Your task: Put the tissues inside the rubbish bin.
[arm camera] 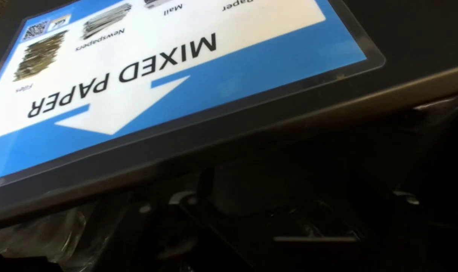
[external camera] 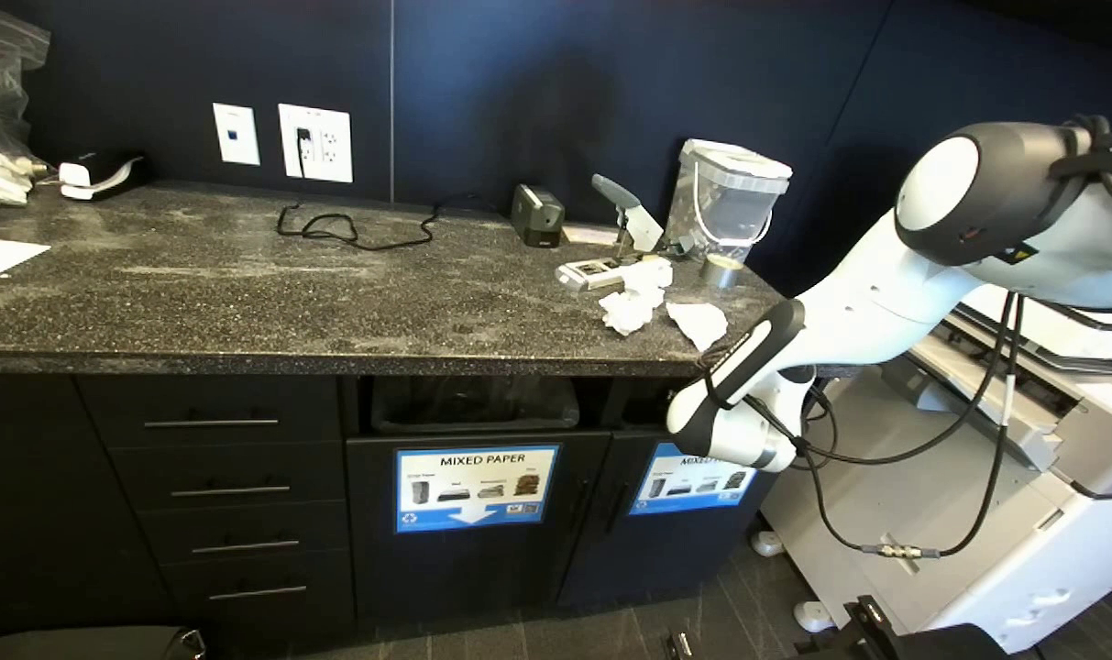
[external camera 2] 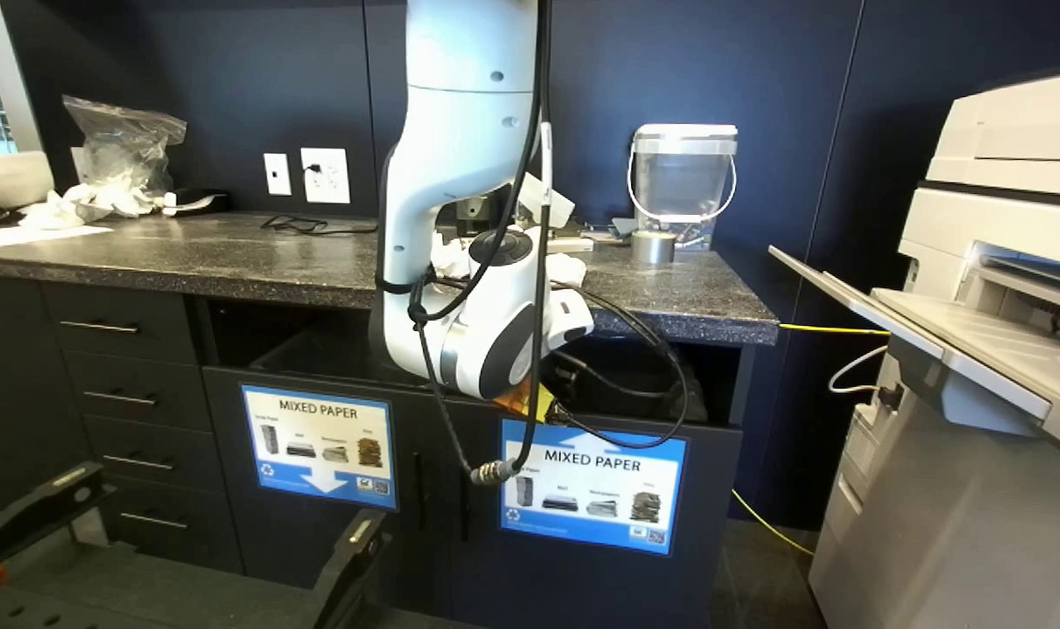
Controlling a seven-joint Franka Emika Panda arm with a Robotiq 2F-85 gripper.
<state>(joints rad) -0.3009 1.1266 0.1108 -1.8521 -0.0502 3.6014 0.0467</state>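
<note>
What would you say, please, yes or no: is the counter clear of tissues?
No: in an exterior view, white tissues lie on the counter, near the tape roll.

The robot arm is white, with rounded links, small round grey spots and dark joint covers, a small yellow mark beside one. Its cables are black, bound with a black strap, and a metal connector joins them below the front edge of the bench.
</note>
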